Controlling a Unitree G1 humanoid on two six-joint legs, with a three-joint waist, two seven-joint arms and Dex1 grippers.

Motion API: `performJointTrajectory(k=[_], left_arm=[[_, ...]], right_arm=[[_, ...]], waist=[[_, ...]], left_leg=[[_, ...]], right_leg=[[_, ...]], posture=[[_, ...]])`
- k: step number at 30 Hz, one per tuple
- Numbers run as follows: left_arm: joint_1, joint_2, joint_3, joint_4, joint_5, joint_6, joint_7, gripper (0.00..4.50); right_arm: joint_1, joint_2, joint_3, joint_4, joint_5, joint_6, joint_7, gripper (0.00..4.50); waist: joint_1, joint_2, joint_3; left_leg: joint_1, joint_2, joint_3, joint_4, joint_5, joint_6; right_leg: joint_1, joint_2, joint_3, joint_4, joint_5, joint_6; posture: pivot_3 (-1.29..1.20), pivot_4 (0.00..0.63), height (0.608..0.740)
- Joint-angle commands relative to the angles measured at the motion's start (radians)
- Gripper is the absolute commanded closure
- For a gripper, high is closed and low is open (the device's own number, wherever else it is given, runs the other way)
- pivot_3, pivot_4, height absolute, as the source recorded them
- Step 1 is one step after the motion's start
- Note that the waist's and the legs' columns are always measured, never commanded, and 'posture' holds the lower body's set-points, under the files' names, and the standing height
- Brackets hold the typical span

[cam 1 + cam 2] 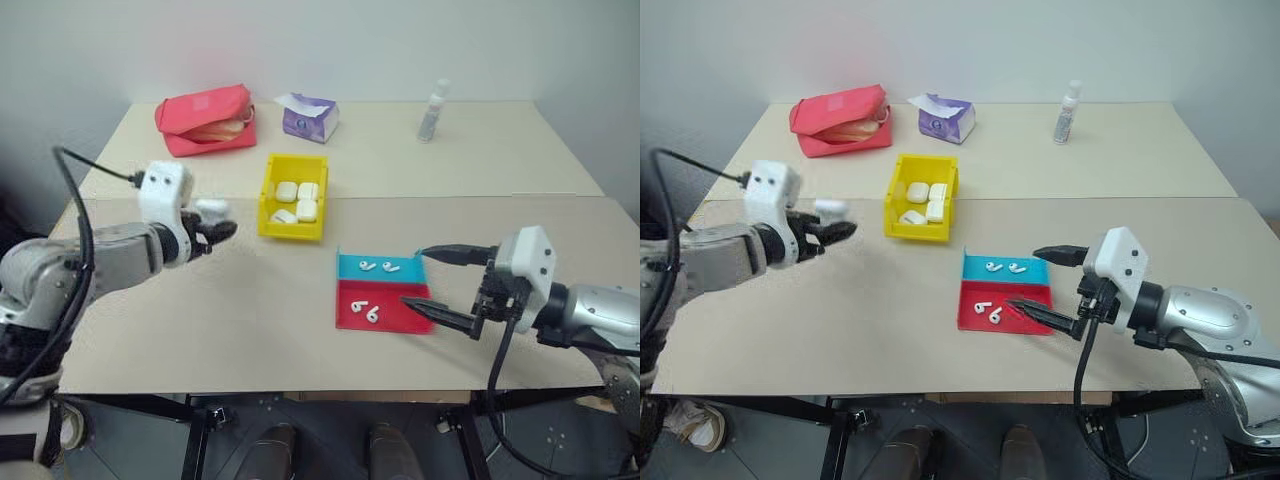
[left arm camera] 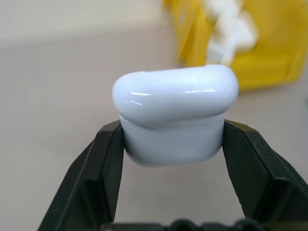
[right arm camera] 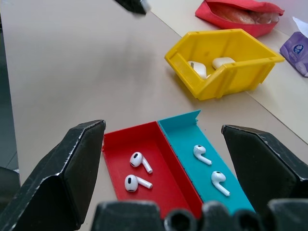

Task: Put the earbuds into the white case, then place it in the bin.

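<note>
My left gripper pinches the case, lid shut, left of the bin. I should open it upright; right gripper stands spread beside the earbuds.

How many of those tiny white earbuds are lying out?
4: two earbuds lie in the tray's blue half, two in its red half. Any inside closed cases would be hidden.

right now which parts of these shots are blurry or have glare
Left wrist view: the white case held in the left tool is sharp with glare streaks on its lid; the yellow bin behind is out of focus. Right wrist view: the earbuds are sharp, the right tool's fingers soft. Left eye view: even light.
</note>
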Motion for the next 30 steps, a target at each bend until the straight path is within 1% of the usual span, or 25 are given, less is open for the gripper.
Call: performJointTrajectory(k=[1,3,6,10,14,16,19,22,25,28,29,30], left_arm=[[-0.022,-0.047,0.104,0.054,0.09,-0.238,-0.474,1.71],[-0.047,-0.082,0.107,0.099,0.139,-0.317,-0.651,1.71],[-0.081,-0.138,0.087,0.15,0.229,-0.429,-0.843,1.71],[-0.095,-0.209,0.086,0.176,0.255,-0.487,-1.077,1.71],[-0.065,-0.325,0.087,0.088,0.264,-0.527,-1.111,1.71],[-0.067,-0.358,0.086,0.054,0.255,-0.522,-1.153,1.71],[-0.091,-0.391,0.081,0.06,0.26,-0.519,-1.206,1.71],[-0.113,-0.432,0.079,0.072,0.274,-0.529,-1.226,1.71],[-0.114,-0.462,0.068,0.083,0.305,-0.548,-1.248,1.71],[-0.114,-0.476,0.063,0.093,0.332,-0.553,-1.265,1.71],[-0.114,-0.478,0.061,0.095,0.339,-0.553,-1.272,1.71],[-0.114,-0.477,0.06,0.096,0.341,-0.545,-1.281,1.71]], right_arm=[[-0.048,-0.013,-0.018,0.0,-0.006,-0.031,0.007,0.0],[-0.06,-0.019,-0.022,0.008,-0.007,-0.031,0.018,0.0],[-0.072,-0.034,-0.036,0.012,-0.005,-0.029,0.031,0.0],[-0.083,-0.044,-0.053,0.008,0.004,-0.023,0.028,0.0],[-0.068,-0.057,-0.068,-0.015,0.004,-0.01,0.024,0.0],[-0.071,-0.072,-0.065,-0.027,-0.018,-0.009,0.012,0.0],[-0.093,-0.128,-0.027,-0.032,-0.07,0.017,0.0,0.0],[-0.145,-0.192,0.046,-0.041,-0.106,0.08,-0.012,0.0],[-0.277,-0.245,0.18,-0.082,-0.094,0.207,0.006,0.62],[-0.367,-0.27,0.289,-0.086,-0.117,0.26,0.047,1.59],[-0.406,-0.27,0.343,-0.079,-0.137,0.28,0.061,1.92],[-0.438,-0.271,0.397,-0.073,-0.169,0.287,0.073,1.92]], waist=[[0.007,0.0,0.0],[0.011,0.0,0.0],[0.012,0.0,0.0],[0.009,0.0,0.0],[0.007,0.0,0.0],[0.006,0.0,0.0],[0.003,0.0,0.0],[-0.002,0.0,0.0],[-0.01,0.0,0.0],[-0.009,0.0,0.0],[-0.009,0.0,0.0],[-0.009,0.0,0.0]], left_leg=[[0.0,0.0,0.0,0.0,0.0,0.0],[0.0,0.0,0.0,0.002,-0.001,0.002],[0.0,0.0,-0.001,0.002,-0.002,0.004],[-0.001,0.0,0.0,0.003,-0.003,0.005],[-0.001,0.0,0.0,0.004,-0.003,0.006],[-0.001,0.0,-0.001,0.005,-0.003,0.006],[0.0,0.0,-0.001,0.004,-0.003,0.006],[0.001,0.0,-0.001,0.005,-0.003,0.006],[0.001,0.001,0.0,0.004,-0.003,0.006],[0.0,0.002,-0.001,0.004,-0.003,0.006],[0.0,0.002,-0.001,0.004,-0.003,0.006],[-0.001,0.002,-0.001,0.005,-0.003,0.006]], right_leg=[[0.0,0.0,0.0,0.0,0.0,0.0],[0.002,0.0,-0.001,-0.001,0.0,0.0],[0.004,-0.001,-0.003,-0.005,0.001,0.001],[0.004,-0.001,-0.003,-0.005,0.001,0.002],[0.005,-0.001,-0.003,-0.006,0.001,0.002],[0.005,-0.001,-0.003,-0.005,0.001,0.003],[0.005,-0.001,-0.003,-0.005,0.001,0.003],[0.006,0.0,-0.003,-0.005,0.001,0.003],[0.006,0.001,-0.003,-0.005,0.001,0.003],[0.006,0.002,-0.003,-0.006,0.001,0.003],[0.005,0.002,-0.003,-0.006,0.001,0.003],[0.006,0.001,-0.003,-0.006,0.001,0.003]], posture=[[0.0,0.15,0.74],[0.0,0.15,0.74],[0.0,0.15,0.74],[0.0,0.15,0.74],[0.0,0.15,0.74],[0.0,0.15,0.74],[0.0,0.15,0.74],[0.0,0.15,0.74],[0.0,0.15,0.74],[0.0,0.15,0.74],[0.0,0.15,0.74],[0.0,0.15,0.74]])
